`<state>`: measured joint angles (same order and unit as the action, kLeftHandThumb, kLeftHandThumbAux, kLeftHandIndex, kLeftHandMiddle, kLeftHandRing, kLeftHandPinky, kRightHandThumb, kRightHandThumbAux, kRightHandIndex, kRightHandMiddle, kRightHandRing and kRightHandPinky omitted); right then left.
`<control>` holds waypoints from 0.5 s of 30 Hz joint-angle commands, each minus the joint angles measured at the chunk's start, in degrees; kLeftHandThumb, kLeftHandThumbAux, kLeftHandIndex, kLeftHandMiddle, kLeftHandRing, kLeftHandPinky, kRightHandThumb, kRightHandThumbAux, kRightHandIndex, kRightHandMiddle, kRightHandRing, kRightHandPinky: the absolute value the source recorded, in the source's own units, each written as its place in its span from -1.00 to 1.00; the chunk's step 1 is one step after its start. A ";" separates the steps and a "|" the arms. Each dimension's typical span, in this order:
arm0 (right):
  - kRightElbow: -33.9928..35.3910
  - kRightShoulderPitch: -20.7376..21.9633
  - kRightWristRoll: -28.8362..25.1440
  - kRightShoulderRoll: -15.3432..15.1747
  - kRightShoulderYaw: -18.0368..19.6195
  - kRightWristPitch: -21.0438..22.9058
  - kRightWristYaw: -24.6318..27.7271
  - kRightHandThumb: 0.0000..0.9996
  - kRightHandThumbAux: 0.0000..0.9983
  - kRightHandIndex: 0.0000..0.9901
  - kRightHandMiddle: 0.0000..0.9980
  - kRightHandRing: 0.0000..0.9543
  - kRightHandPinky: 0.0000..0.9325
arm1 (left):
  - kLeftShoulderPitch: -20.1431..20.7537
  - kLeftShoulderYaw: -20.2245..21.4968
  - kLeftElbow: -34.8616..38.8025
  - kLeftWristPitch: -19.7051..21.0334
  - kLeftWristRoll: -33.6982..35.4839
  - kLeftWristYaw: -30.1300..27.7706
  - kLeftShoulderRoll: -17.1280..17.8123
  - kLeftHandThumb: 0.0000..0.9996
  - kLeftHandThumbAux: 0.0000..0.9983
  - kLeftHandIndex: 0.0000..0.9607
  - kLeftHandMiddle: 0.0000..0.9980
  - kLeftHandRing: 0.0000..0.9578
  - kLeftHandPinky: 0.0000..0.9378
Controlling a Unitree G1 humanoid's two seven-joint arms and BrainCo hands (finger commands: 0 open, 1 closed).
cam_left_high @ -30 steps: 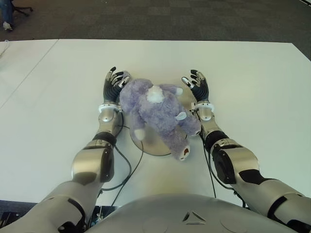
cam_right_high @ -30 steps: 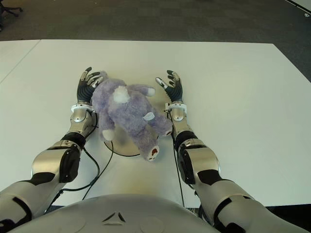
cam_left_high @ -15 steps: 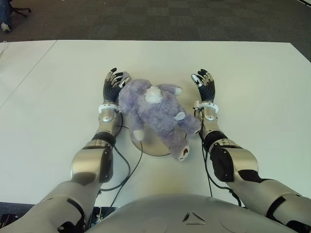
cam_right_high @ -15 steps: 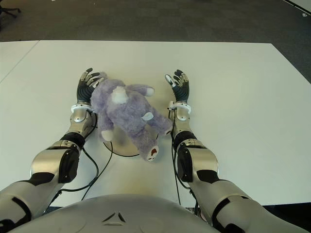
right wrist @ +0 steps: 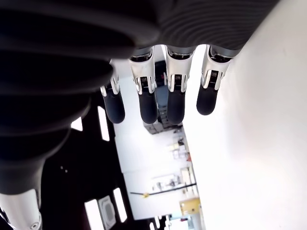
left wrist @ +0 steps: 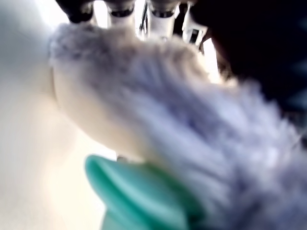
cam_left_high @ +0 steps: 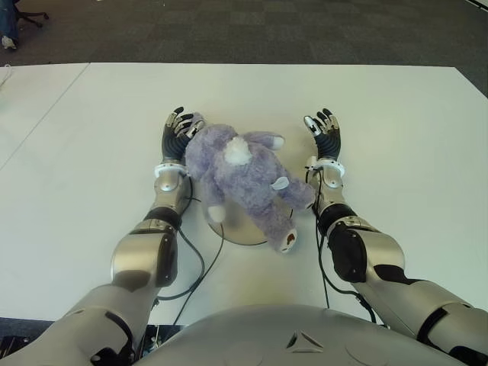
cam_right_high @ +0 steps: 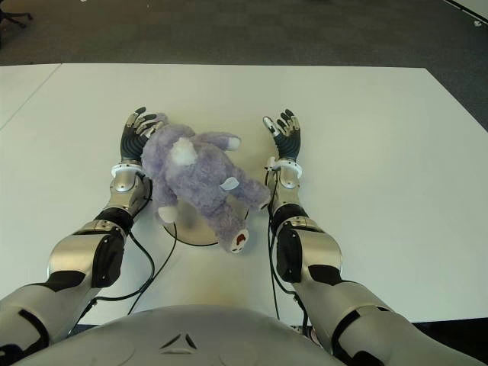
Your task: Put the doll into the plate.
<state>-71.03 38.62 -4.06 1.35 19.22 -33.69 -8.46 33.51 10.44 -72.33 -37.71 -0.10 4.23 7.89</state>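
Doll (cam_left_high: 242,177) on plate (cam_left_high: 242,226), labelled.

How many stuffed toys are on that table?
1. The purple doll lies across the plate, between the left hand, whose fingers touch it, and the open right hand, which is clear of it. No other toy shows.

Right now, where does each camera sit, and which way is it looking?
Left eye view: head, looking down at the table; both arms, doll over the plate.
Right eye view: same scene, slightly offset; left hand against the doll, right hand apart.
Left wrist view: along its fingers, doll fur close.
Right wrist view: along open fingers, holding nothing.
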 commanded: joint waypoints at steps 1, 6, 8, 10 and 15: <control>-5.75 -8.59 -1.73 2.06 1.78 7.26 -1.12 -1.00 0.43 -0.77 -0.78 -0.79 -0.73 | -8.11 -0.55 -5.42 9.66 -1.48 -0.15 -1.80 -0.92 0.28 -0.68 -0.47 -0.35 -0.29; -5.75 -8.58 -1.63 2.01 1.88 7.42 -1.35 -1.00 0.44 -0.79 -0.79 -0.80 -0.73 | -7.93 -0.21 -5.44 10.33 -1.03 -0.42 -1.95 -0.93 0.28 -0.68 -0.45 -0.34 -0.28; -5.76 -8.57 -1.54 2.01 1.87 7.48 -1.46 -1.00 0.43 -0.80 -0.80 -0.80 -0.72 | -7.90 -0.14 -5.44 10.43 -0.96 -0.44 -1.94 -0.92 0.27 -0.68 -0.44 -0.34 -0.28; -5.77 -8.57 -1.46 1.97 1.84 7.57 -1.51 -1.00 0.43 -0.80 -0.80 -0.80 -0.72 | -7.87 -0.20 -5.44 10.41 -1.01 -0.37 -1.98 -0.92 0.27 -0.68 -0.44 -0.34 -0.29; -5.80 -8.56 -1.31 1.89 1.72 7.79 -1.63 -1.00 0.43 -0.80 -0.79 -0.80 -0.73 | -7.87 -0.31 -5.42 10.20 -1.13 -0.18 -2.05 -0.92 0.27 -0.68 -0.44 -0.34 -0.29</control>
<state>-71.03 38.78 -4.05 1.37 19.60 -33.56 -8.82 33.58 10.48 -72.33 -37.71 -0.04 4.23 7.87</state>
